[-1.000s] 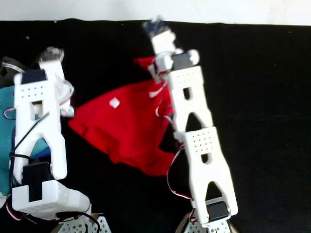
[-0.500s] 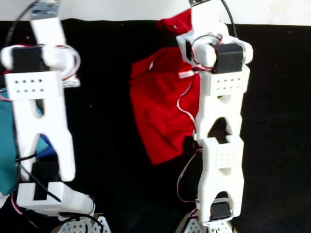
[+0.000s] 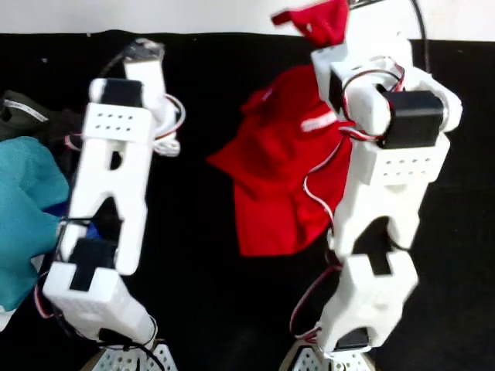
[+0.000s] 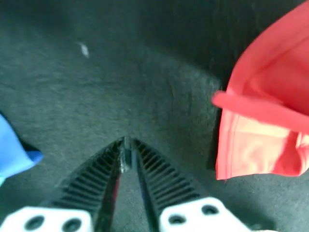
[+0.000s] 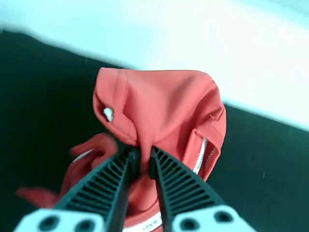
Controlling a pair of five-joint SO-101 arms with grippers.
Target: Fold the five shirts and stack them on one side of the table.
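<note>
A red shirt point(image 3: 282, 166) hangs bunched over the middle of the black table point(image 3: 201, 69), lifted by its top. My right gripper point(image 5: 141, 157) is shut on a fold of the red shirt point(image 5: 159, 108), holding it up near the table's far edge. The right arm point(image 3: 383, 178) stands just right of the hanging cloth. My left gripper point(image 4: 126, 147) is shut with nothing in it, low over bare black cloth, with the red shirt's edge point(image 4: 260, 125) off to one side. The left arm point(image 3: 112, 178) stands left of the shirt.
A teal shirt point(image 3: 23, 209) lies piled at the table's left edge, with a dark garment point(image 3: 23, 116) behind it and a bit of blue cloth point(image 4: 12, 152) close to my left gripper. A white wall point(image 3: 155, 14) runs behind the table. Bare black cloth lies at the right.
The right arm has risen and carried the red shirt up and toward the far right, so it now hangs higher. The left arm swung rightward toward the middle.
</note>
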